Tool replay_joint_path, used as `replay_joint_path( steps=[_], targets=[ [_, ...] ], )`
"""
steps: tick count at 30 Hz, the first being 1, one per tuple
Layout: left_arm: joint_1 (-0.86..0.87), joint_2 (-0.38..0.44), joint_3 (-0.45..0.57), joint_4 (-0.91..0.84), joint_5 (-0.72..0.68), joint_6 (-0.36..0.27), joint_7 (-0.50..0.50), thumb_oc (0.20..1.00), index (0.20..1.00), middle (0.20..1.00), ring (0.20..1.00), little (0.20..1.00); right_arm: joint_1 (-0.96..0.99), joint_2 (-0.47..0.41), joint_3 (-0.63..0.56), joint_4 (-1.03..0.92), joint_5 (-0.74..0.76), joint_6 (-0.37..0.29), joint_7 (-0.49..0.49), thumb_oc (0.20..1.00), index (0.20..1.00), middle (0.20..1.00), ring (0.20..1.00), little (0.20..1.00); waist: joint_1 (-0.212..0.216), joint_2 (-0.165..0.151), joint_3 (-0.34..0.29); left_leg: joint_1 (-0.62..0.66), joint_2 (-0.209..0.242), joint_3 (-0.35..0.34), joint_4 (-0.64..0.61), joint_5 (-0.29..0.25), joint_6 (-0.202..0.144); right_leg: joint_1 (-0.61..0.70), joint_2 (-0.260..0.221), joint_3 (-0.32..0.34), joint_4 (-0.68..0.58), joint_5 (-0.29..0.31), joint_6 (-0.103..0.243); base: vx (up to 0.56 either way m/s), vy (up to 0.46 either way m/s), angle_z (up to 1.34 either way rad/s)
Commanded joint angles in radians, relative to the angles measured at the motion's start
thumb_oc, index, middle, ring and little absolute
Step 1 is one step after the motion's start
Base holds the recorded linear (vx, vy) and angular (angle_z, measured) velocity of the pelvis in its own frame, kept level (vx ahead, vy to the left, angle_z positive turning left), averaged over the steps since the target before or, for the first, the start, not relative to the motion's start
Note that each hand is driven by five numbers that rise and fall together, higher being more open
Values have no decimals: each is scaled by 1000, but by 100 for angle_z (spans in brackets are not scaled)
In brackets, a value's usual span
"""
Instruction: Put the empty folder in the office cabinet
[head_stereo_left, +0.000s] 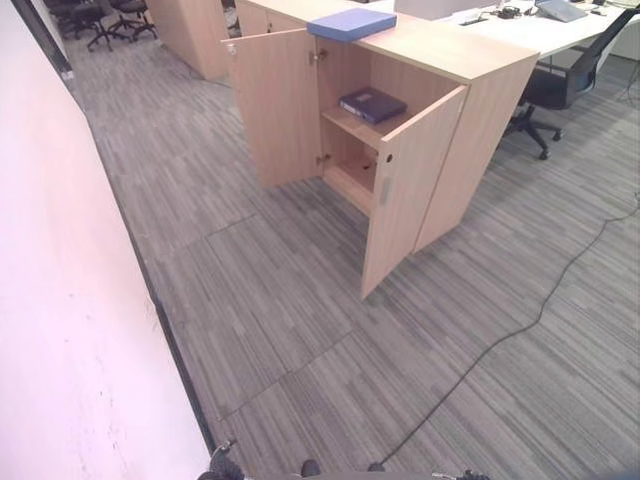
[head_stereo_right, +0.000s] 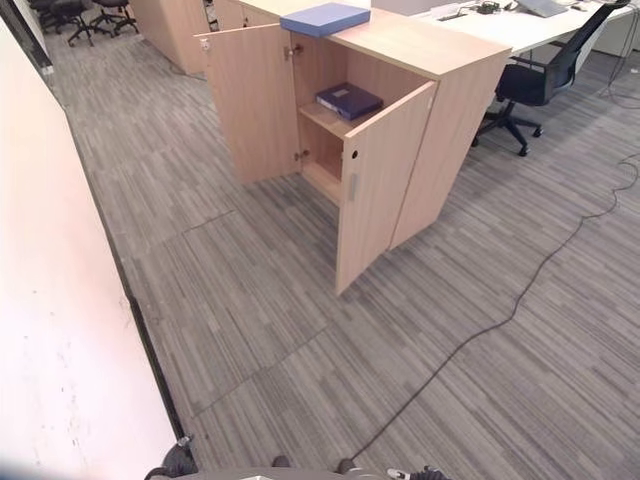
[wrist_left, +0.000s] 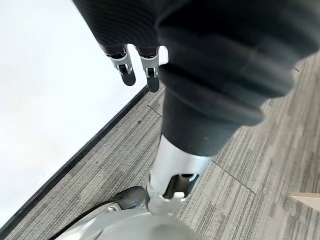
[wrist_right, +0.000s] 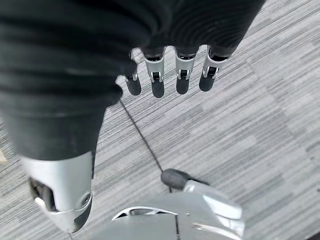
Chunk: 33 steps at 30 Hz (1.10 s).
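Observation:
A light wooden office cabinet (head_stereo_left: 470, 90) stands ahead with both doors open, the left door (head_stereo_left: 275, 105) swung wide and the right door (head_stereo_left: 410, 185) pointing toward me. A light-blue folder (head_stereo_left: 352, 24) lies flat on the cabinet's top near its front edge. A dark-blue folder (head_stereo_right: 349, 100) lies on the upper shelf inside. My left hand (wrist_left: 151, 75) hangs by my side over the carpet, fingers relaxed and holding nothing. My right hand (wrist_right: 170, 80) hangs likewise over the carpet, fingers straight and empty. Both hands are far from the cabinet.
A white wall (head_stereo_left: 60, 300) runs along my left. Grey striped carpet (head_stereo_left: 300, 300) lies between me and the cabinet. White desks (head_stereo_left: 540, 30) with a black office chair (head_stereo_left: 560, 90) stand behind the cabinet at the right; more chairs (head_stereo_left: 100, 18) and another wooden cabinet (head_stereo_left: 195, 35) stand at the back left.

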Motion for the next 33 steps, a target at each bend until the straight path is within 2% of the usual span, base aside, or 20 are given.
replay_joint_path(
  steps=[1, 5, 14, 33],
  targets=[
    [-52, 1, 10, 74, -23, -27, 36, 1000, 1000, 1000, 1000, 1000, -37, 32, 9, 65, 22, -15, -19, 1000, 1000, 1000, 1000, 1000, 10, -42, -23, -11, 20, -22, -6, -58, -56, -16, -103, -2, 5, 66, 102, 0, 0, 0],
    [-49, -4, 10, 95, -26, -19, 21, 1000, 1000, 1000, 1000, 1000, -34, 33, 15, 66, 21, -16, -13, 1000, 1000, 1000, 1000, 1000, 9, -42, -26, -9, 21, -20, -6, -58, -56, -14, -103, -2, 5, 66, 103, 0, 0, 0],
    [-50, -3, 36, 132, -58, 5, -97, 1000, 1000, 1000, 1000, 1000, -22, 19, 33, 54, -17, 4, 36, 1000, 1000, 1000, 1000, 1000, -2, -36, -31, -3, 22, -12, -6, -63, -56, -13, -101, 7, 5, 66, 100, 0, 0, 0],
    [-47, -7, 46, 143, -65, 9, -103, 1000, 1000, 1000, 1000, 1000, -15, 22, 21, 59, -5, 6, 43, 1000, 1000, 1000, 1000, 1000, -7, -38, -29, 5, 26, -6, -6, -67, -57, -10, -100, 9, 5, 63, 99, 0, 0, -1]
  ],
)
